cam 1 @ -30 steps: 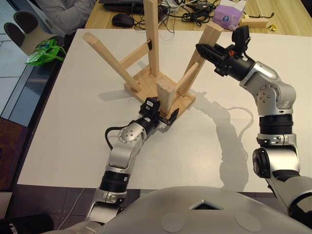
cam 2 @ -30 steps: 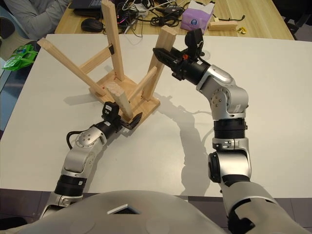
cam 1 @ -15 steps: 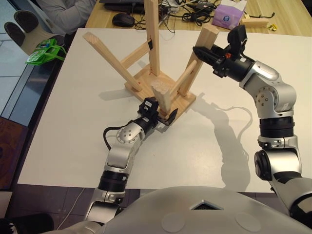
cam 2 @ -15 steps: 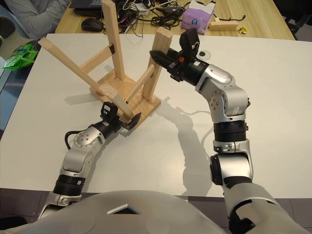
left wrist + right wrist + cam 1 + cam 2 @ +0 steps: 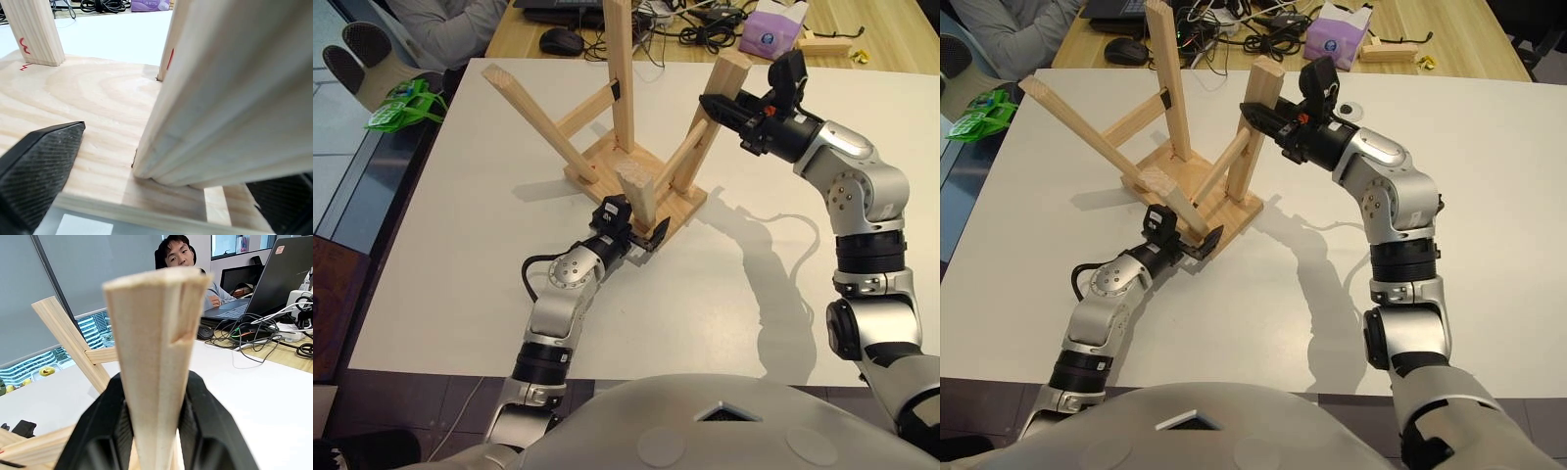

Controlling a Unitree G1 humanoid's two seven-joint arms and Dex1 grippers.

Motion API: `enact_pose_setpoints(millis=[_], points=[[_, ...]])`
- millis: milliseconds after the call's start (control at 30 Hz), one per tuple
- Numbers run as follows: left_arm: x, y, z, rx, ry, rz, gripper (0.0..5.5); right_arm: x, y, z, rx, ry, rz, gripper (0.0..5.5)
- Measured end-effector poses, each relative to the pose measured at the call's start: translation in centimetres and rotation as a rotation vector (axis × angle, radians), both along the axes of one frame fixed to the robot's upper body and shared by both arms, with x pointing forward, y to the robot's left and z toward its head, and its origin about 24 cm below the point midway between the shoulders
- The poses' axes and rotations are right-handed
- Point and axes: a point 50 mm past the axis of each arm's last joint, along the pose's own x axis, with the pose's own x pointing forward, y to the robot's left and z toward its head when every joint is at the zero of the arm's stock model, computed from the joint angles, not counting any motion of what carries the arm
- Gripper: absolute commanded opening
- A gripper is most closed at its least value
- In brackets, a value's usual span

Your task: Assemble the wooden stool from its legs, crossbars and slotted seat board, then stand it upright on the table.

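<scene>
The wooden stool lies seat-down on the white table, its seat board (image 5: 607, 157) flat and the legs pointing up. The left leg (image 5: 530, 116) leans outward, and a crossbar (image 5: 582, 110) joins it to the upright back leg (image 5: 621, 78). My right gripper (image 5: 717, 106) is shut on the leaning right leg (image 5: 700, 147) near its top; its fingers (image 5: 105, 431) press both sides of the leg (image 5: 156, 357). My left gripper (image 5: 644, 241) is open at the board's near edge, straddling the base of the short near leg (image 5: 220, 98), with one fingertip (image 5: 41, 161) resting over the seat board (image 5: 93, 103).
A green object (image 5: 399, 104) lies off the table's left edge. Behind the table stands a wooden desk with a mouse (image 5: 560, 40), cables, a purple tissue box (image 5: 773, 29) and a loose wooden piece (image 5: 822, 45). Bare table spreads in front and to the right.
My right gripper has shifted slightly left with the right leg in it, and the near leg's top has tilted a little left. The left gripper has stayed at the board's edge.
</scene>
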Motion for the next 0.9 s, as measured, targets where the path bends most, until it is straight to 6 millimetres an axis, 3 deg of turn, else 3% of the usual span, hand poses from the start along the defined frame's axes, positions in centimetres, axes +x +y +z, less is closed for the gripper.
enact_pose_setpoints(millis=[333,367,733,900], points=[[0.01,-0.17,0.01,-0.002,-0.001,0.005,5.4,0.16,0.15,-0.38,0.006,0.0,-0.008,1.02],[0.01,-0.16,0.01,-0.002,-0.001,0.005,5.4,0.16,0.15,-0.37,0.006,-0.003,-0.009,1.38],[0.03,-0.16,0.1,-0.002,-0.007,0.005,5.4,0.31,-0.22,-0.61,0.022,0.004,-0.057,3.1],[0.28,-0.37,0.23,-0.004,-0.008,0.005,5.4,0.58,0.4,0.24,0.112,-0.024,-0.076,3.22]])
